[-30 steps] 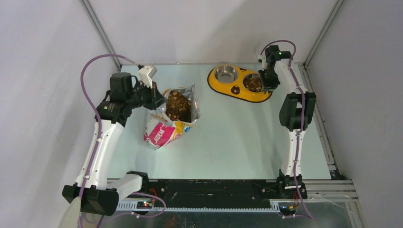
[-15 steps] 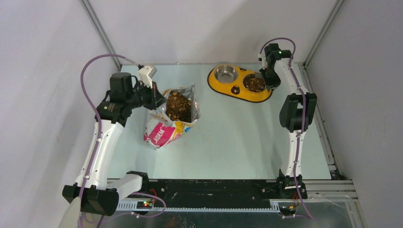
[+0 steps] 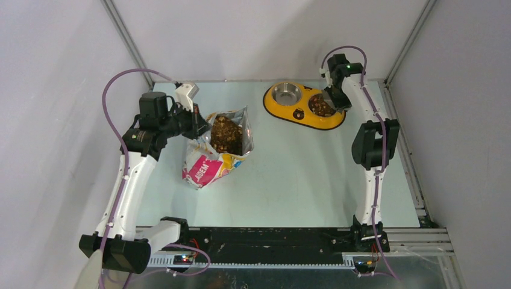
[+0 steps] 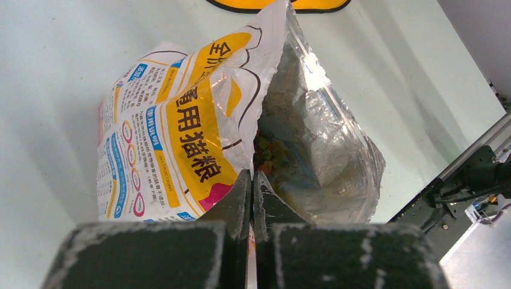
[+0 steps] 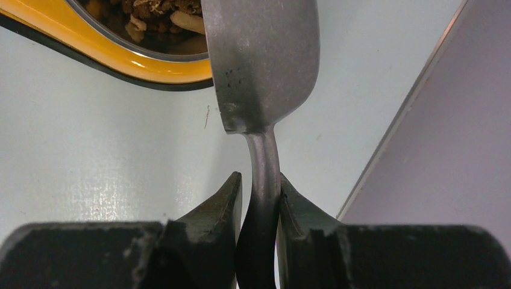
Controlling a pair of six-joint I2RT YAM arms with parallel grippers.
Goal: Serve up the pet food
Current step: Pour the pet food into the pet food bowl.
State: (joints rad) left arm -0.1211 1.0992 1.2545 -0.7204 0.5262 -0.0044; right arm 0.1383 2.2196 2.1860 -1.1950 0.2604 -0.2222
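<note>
The pet food bag (image 3: 218, 147) stands open at the left middle of the table, brown kibble (image 3: 226, 135) showing in its mouth. My left gripper (image 3: 197, 125) is shut on the bag's left rim; in the left wrist view its gripper (image 4: 252, 180) pinches the rim of the bag (image 4: 181, 132). The yellow double-bowl feeder (image 3: 303, 105) sits at the back; its right bowl holds kibble (image 3: 318, 107), its left bowl (image 3: 286, 93) looks empty. My right gripper (image 3: 335, 99) is shut on the grey metal scoop (image 5: 260, 66), held over the right bowl's edge (image 5: 144, 57).
The right wall (image 5: 434, 156) stands close beside the right gripper. The table's back edge runs just behind the feeder. A black rail (image 3: 265, 238) with the arm bases lies along the near edge.
My right gripper with the scoop has risen a little and turned at the right bowl. The left arm and the bag have not moved.
</note>
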